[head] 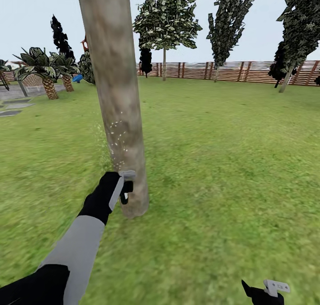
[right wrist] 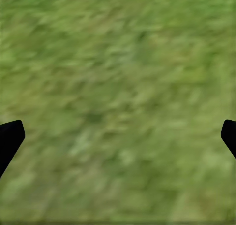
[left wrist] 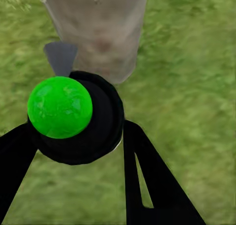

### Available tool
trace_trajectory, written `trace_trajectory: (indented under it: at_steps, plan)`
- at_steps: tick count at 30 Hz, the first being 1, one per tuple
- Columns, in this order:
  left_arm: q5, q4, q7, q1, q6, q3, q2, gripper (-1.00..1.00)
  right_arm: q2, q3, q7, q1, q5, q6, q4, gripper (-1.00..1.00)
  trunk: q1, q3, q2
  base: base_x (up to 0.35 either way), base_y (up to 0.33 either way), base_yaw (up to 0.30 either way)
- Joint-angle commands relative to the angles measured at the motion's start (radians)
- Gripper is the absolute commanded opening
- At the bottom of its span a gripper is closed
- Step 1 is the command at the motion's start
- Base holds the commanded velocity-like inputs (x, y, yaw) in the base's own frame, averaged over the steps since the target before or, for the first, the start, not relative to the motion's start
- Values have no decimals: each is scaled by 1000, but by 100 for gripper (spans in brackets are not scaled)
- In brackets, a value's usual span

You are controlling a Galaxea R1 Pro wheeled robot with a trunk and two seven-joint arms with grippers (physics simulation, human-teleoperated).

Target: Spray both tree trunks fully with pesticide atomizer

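1. The left end effector (head: pixel 126 186) is out at the near side of a thick mottled tree trunk (head: pixel 116 96), low down, just above where the trunk meets the grass (head: pixel 222 162).
2. It is clenched around the pesticide atomizer (head: pixel 126 192), a small black bottle that sits right beside the bark; from the head view I cannot tell whether it touches the trunk.
3. In the left wrist view the atomizer (left wrist: pixel 81 121) appears as a black round body with a bright green ball on it and a grey spout pointing at the trunk (left wrist: pixel 98 28), with dark fingers (left wrist: pixel 152 180) on either side.
4. A scatter of whitish specks, the pesticide (head: pixel 116 138), hangs on and just in front of the trunk above the end effector.
5. Judged from this: the pick-up is done and spraying of this trunk is in hand. The specks cover only a short stretch of its lower part; the bark higher up looks bare, so this trunk seems far from covered.
6. Other trees (head: pixel 165 20) stand far off by the brown fence (head: pixel 231 71); which of them is the second one I cannot tell, and it is presumably still to be treated.
7. The right end effector (head: pixel 262 291) hangs low at the near right over grass, released and grasping nothing; its dark fingertips (right wrist: pixel 10 136) stand wide apart.
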Motion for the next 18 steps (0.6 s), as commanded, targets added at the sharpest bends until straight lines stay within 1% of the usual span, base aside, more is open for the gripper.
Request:
trace_trajectory:
  at_steps: [1,2,4,5,6,9,10,12,14,18]
  plan:
    - [-5,-1,4,29,-57,0,2,-100,0,0,0,0,0,0,0,100,0,0,0,0,0,0]
    - [-9,1,12,59,-92,-1,5,-100,0,0,0,0,1,0,0,100,0,0,0,0,0,0]
    - [-9,2,14,86,-112,-1,8,-100,0,0,0,0,2,1,0,100,0,0,0,0,0,0]
    - [-8,5,14,119,-187,-1,9,-100,0,0,1,0,3,1,0,100,0,0,0,0,0,0]
    - [-8,20,13,139,-236,-1,10,-100,0,0,2,0,3,1,0,100,0,0,0,0,0,0]
    - [-10,105,14,155,-281,-1,11,-100,0,0,2,0,3,2,0,100,0,0,0,0,0,0]
    - [-9,160,13,160,-299,-1,12,-100,-1,0,2,0,3,2,0,100,0,0,0,0,0,0]
    - [-8,187,6,183,-355,0,13,-100,-1,1,2,0,4,2,0,100,0,0,0,0,0,0]
    - [-5,189,2,197,-373,-1,14,-100,-2,1,2,0,3,2,0,100,0,0,0,21,-28,0]
    - [-7,189,1,204,-386,-3,15,-100,-4,1,0,0,3,0,0,100,0,0,0,137,-214,0]
